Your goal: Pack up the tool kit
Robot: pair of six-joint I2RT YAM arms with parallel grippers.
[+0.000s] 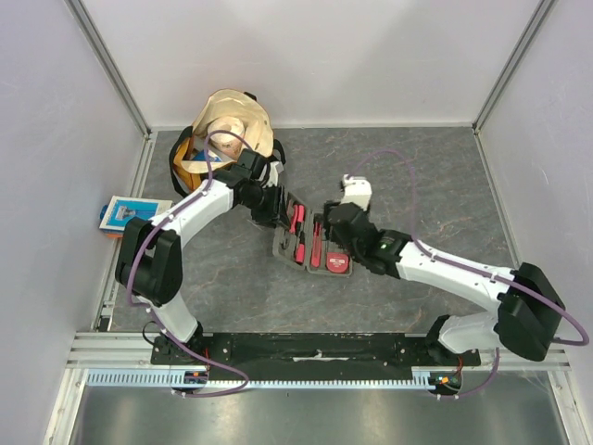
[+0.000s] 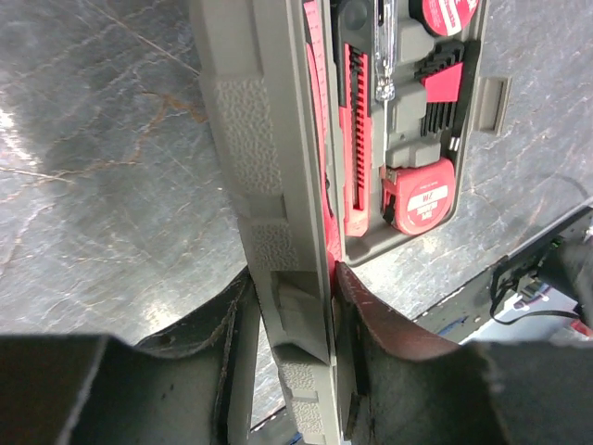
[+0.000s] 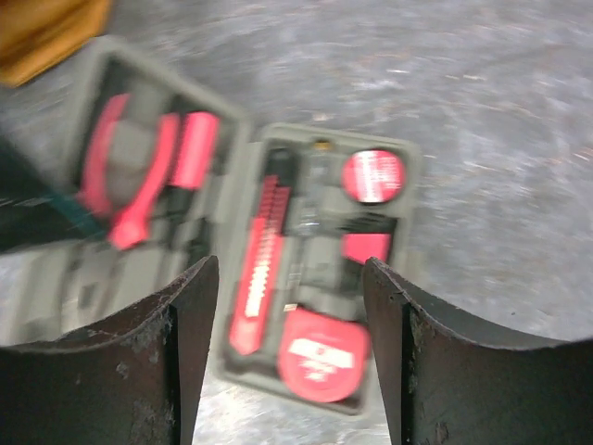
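Note:
The grey tool kit case (image 1: 313, 246) lies open in the middle of the table, with red-and-black tools in its slots. My left gripper (image 1: 281, 211) is shut on the edge of the case's left half, the lid (image 2: 269, 167), and holds it tilted up; its jaws press on both faces of the lid's rim (image 2: 295, 315). The base half holds a red tape measure (image 2: 422, 197) and a red knife. My right gripper (image 1: 332, 222) is open and empty above the base half (image 3: 324, 269), with the tape measure (image 3: 320, 357) between its fingers in the blurred right wrist view. Red-handled pliers (image 3: 139, 176) sit in the lid.
A tan-and-yellow bag (image 1: 227, 125) stands behind the left arm at the back left. A blue-and-white flat packet (image 1: 125, 213) lies at the table's left edge. Grey walls enclose the table on three sides.

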